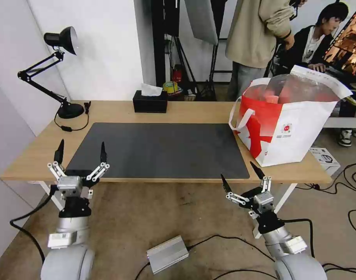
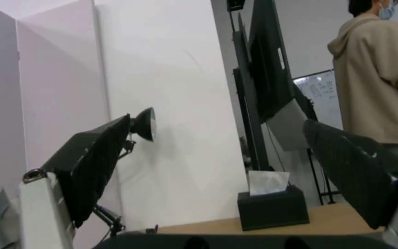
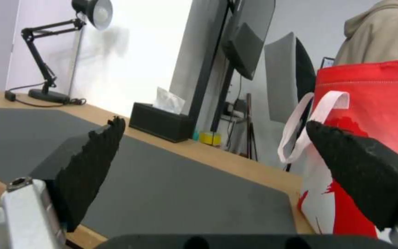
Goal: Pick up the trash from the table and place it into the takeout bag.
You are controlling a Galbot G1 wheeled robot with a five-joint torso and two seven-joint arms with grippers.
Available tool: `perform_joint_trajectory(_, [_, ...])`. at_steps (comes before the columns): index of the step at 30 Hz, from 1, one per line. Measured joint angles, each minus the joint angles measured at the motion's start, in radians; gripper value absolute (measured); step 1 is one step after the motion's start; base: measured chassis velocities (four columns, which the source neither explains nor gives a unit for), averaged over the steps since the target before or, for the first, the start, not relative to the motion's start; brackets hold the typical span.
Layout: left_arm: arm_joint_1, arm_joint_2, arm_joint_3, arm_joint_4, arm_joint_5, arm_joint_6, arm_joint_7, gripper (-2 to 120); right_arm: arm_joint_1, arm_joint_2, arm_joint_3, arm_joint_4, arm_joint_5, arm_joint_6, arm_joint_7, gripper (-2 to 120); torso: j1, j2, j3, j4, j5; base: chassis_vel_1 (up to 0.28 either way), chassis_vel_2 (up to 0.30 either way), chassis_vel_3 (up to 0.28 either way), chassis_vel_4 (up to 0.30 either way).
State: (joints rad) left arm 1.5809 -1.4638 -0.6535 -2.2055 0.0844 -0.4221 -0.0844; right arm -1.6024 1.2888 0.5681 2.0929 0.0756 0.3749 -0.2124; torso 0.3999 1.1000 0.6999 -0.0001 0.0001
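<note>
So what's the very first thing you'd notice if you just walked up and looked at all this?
The large red-and-white takeout bag with white strap handles stands out first, on the right end of the long light-wood table, beside the big dark grey rectangular mat. Next come the two open grippers at the near edge, the left gripper and the right gripper. A black desk lamp stands at the far left corner.

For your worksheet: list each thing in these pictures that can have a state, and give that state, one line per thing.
left gripper: open, holding nothing, at the table's near edge.
right gripper: open, holding nothing, just off the near edge.
takeout bag: upright on the table, mouth open, red items inside.
table: bears a mat, lamp, tissue box and bag.
mat: flat, bare.
tissue box: a tissue sticking out.
desk lamp: arm raised, unlit as far as visible.
</note>
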Motion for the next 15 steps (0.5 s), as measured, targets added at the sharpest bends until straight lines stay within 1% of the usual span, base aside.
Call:
perform_joint_trajectory(3, [0.012,-0.015,-0.003,-0.003,0.003,-0.009,0.001,100,0.0,0.0,0.0,0.0,0.0,0.0,0.0,100,0.0,0.0,0.0,0.0,0.0,0.0,0.0,0.0,0.0])
perform_joint_trajectory(6, [0.049,-0.053,-0.012,-0.004,0.012,-0.042,0.013,100,0.0,0.0,0.0,0.0,0.0,0.0,0.0,100,0.0,0.0,0.0,0.0001,0.0,0.0,0.0,0.0,0.0])
perform_joint_trajectory(7, [0.049,-0.053,-0.012,-0.004,0.012,-0.042,0.013,100,0.0,0.0,0.0,0.0,0.0,0.0,0.0,100,0.0,0.0,0.0,0.0001,0.0,0.0,0.0,0.0,0.0])
perform_joint_trajectory(10, [0.09,-0.076,-0.03,0.008,0.016,-0.08,0.022,100,0.0,0.0,0.0,0.0,0.0,0.0,0.0,100,0.0,0.0,0.0,0.0001,-0.0001,0.0,0.0,0.0,0.0])
perform_joint_trajectory(15, [0.116,-0.079,-0.042,0.019,0.015,-0.102,0.026,100,0.0,0.0,0.0,0.0,0.0,0.0,0.0,100,0.0,0.0,0.0,0.0001,-0.0001,0.0,0.0,0.0,0.0])
